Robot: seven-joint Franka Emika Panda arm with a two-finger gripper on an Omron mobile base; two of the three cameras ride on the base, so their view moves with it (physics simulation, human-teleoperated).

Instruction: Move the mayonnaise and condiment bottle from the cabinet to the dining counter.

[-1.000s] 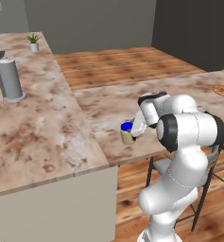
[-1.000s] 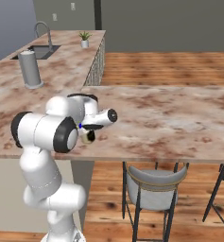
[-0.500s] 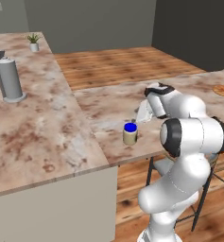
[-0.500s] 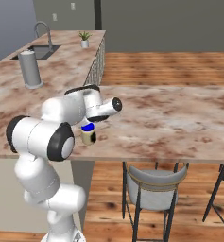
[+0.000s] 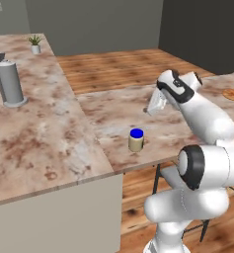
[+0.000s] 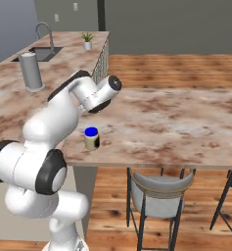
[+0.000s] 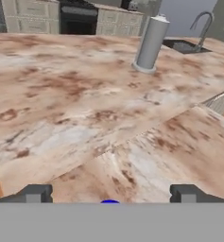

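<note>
Cream stubby mayonnaise [image 5: 136, 141] jar, round blue lid, upright on marbled dining counter [image 5: 187, 123]; gripper [image 7: 111, 194] above, fingers spread, empty.

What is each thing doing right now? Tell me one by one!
mayonnaise: standing upright on the dining counter, blue lid on, nothing holding it.
gripper: lifted above the counter, jaws open and empty.
dining counter: holds the jar near its front edge.
grey canister: upright on the other counter.
potted plant: upright at the far end.
stool: tucked under the counter.
</note>
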